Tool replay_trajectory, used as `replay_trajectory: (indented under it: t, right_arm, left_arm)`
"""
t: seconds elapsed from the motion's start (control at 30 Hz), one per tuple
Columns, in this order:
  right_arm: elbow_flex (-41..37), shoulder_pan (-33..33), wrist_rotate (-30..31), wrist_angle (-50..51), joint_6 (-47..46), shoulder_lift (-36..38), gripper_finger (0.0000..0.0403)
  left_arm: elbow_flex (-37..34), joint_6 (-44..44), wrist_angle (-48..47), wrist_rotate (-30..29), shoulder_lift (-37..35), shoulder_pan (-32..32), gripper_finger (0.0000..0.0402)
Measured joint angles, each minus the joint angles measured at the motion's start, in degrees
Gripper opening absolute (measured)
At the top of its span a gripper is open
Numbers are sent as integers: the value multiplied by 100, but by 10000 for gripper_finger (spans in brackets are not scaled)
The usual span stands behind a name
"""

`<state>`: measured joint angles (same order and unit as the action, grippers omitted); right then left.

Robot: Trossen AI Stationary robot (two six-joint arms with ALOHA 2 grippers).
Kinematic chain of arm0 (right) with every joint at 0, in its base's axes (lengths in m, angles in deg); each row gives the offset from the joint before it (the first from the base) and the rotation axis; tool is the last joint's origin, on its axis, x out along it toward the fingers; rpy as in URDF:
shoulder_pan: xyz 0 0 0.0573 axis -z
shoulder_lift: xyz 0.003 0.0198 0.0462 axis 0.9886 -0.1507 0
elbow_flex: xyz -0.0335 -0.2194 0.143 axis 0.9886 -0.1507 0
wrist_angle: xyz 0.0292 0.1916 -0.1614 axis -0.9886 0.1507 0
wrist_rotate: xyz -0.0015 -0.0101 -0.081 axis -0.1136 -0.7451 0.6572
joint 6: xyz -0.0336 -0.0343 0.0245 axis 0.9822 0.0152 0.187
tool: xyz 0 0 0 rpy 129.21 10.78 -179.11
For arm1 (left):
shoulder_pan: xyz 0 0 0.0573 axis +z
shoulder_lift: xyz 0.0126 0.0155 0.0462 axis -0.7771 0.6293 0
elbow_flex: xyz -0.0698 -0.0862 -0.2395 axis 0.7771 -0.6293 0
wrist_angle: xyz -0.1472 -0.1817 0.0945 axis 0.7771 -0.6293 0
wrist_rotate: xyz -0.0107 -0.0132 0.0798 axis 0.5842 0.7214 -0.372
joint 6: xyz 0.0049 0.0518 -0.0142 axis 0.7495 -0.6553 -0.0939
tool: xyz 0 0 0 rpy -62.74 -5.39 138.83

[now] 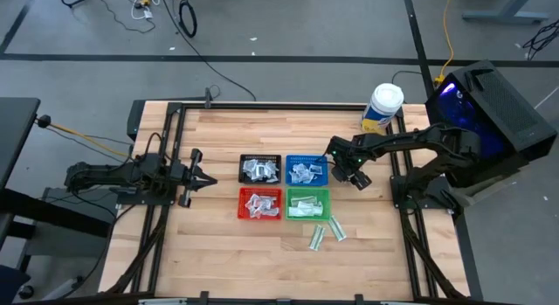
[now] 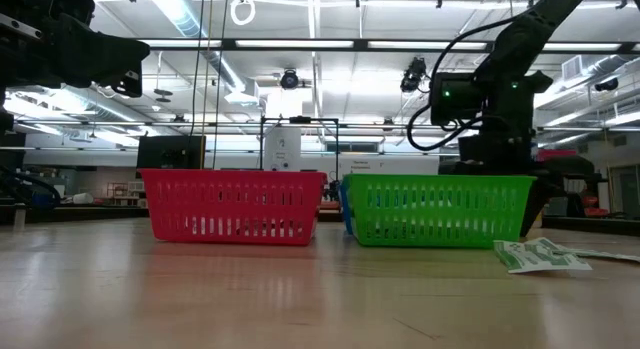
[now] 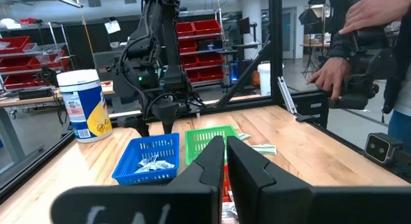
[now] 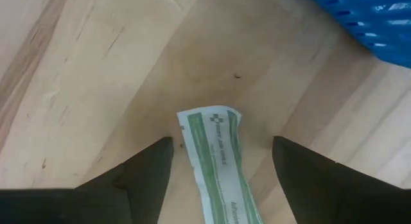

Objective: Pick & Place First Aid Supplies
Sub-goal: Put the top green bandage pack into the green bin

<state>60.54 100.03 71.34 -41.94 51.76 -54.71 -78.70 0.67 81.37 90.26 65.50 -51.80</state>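
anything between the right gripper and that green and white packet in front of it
Nothing visible. The right gripper is open, and in its wrist view the green-and-white packet shows between its fingers over the bare table. The blue tray sits off to one side, clear of it.

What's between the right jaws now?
A white-and-green packet lies on the bare table between the open right gripper's jaws, seen in the right wrist view.

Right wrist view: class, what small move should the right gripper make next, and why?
Probably close on the white-and-green packet. The right gripper is open, the packet shows between its fingers with neither touching it, and the blue tray is close by. The left gripper waits shut at the table's left.
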Motion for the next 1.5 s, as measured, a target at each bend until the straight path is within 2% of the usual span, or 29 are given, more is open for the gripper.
replay_trajectory:
  t: [0.13, 0.5, 0.67, 0.9, 1.2, 1.37, 1.5]
  right_arm:
    - [-7, 0, 0, 16, 0, -4, 254]
    - [-24, -8, -46, 90, 0, -12, 144]
    - [-26, -7, -43, 69, 0, -15, 114]
    - [-44, -9, 8, 90, -7, 193, 112]
    - [-48, 1, 443, 125, -86, 821, 123]
    - [-38, -7, 444, 161, -295, 1171, 123]
    - [170, -4, 632, 386, -322, 1365, 123]
  left_arm:
    - [1, 0, 0, 0, -1, -1, 25]
    - [2, 0, 0, 0, 0, -1, 25]
    - [1, 0, 0, 0, -1, -1, 25]
    - [0, 0, 0, 0, 0, -2, 25]
    - [2, 0, 0, 0, -2, 0, 25]
    - [0, 0, -1, 0, -1, -1, 25]
    - [2, 0, 0, 0, 0, -2, 25]
